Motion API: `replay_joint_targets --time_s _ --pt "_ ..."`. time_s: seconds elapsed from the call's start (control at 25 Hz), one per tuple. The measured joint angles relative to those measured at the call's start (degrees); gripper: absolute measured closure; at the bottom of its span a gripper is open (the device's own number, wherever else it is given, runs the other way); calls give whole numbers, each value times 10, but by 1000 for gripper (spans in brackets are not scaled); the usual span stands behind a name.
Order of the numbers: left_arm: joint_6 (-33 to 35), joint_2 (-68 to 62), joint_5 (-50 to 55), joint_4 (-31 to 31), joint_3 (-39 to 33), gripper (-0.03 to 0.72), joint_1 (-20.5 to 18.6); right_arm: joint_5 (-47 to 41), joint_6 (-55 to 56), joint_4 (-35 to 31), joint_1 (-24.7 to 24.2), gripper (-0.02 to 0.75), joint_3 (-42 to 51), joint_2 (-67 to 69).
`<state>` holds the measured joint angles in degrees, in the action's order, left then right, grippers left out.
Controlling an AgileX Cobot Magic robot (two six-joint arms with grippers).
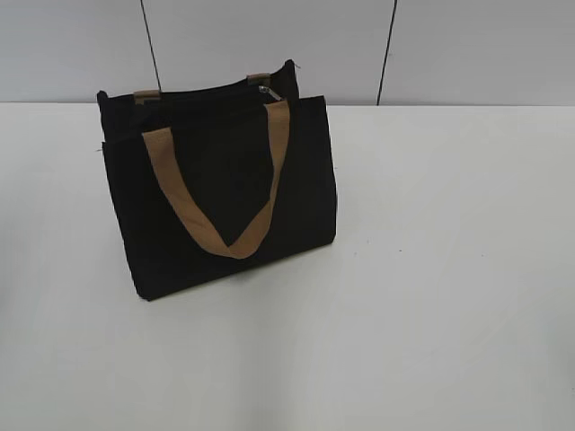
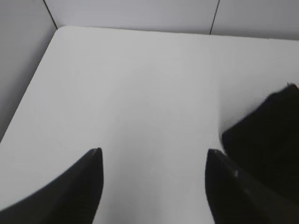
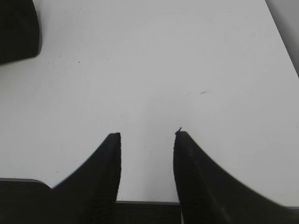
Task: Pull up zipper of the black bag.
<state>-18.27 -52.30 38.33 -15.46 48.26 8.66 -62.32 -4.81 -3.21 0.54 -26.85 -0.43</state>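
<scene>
**Both claws empty, bag not yet touched**

Nearest the wrist cameras, the left claw (image 2: 154, 161) and the right claw (image 3: 147, 140) both hang spread over the bare table (image 1: 449, 269), holding nothing. The black bag (image 1: 225, 206) stands ahead and to the right of the left claw, and ahead and to the left of the right claw. Its zipper (image 1: 216, 90) runs along the top edge, the small silver pull (image 1: 267, 90) at the right end. A good approach would likely steady the bag with one claw and pinch the pull squarely with the other. No brand, label or writing is legible.
</scene>
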Motion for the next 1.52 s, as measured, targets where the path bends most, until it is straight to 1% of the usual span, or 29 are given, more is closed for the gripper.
replay_joint_targets --time_s 0.08,0.16,0.32,0.48,0.56,0.64,0.8,1.04,1.16,1.36,1.52 --pt "54 57 65 46 0 180 1 0 0 0 0 449 0 0" --pt "76 123 114 67 -1 188 1 0 0 0 0 449 0 0" --pt "88 214 176 74 -31 199 1 0 0 0 0 450 0 0" --pt "90 311 216 98 -76 202 1 0 0 0 0 450 0 0" --pt "101 355 219 110 -98 209 1 -1 0 0 0 450 0 0" --pt "126 387 217 121 -116 217 1 -1 0 0 0 450 0 0" --pt "159 441 217 127 -158 248 1 -1 0 0 0 450 0 0" --pt "172 509 217 127 -169 312 0 -1 0 0 0 450 0 0" --pt "173 526 222 127 -174 328 -2 -1 0 -1 0 450 0 0" --pt "173 526 223 127 -176 336 -15 -1 0 -1 0 450 0 0" --pt "174 526 223 130 -176 340 -50 -2 0 -1 0 450 0 0"
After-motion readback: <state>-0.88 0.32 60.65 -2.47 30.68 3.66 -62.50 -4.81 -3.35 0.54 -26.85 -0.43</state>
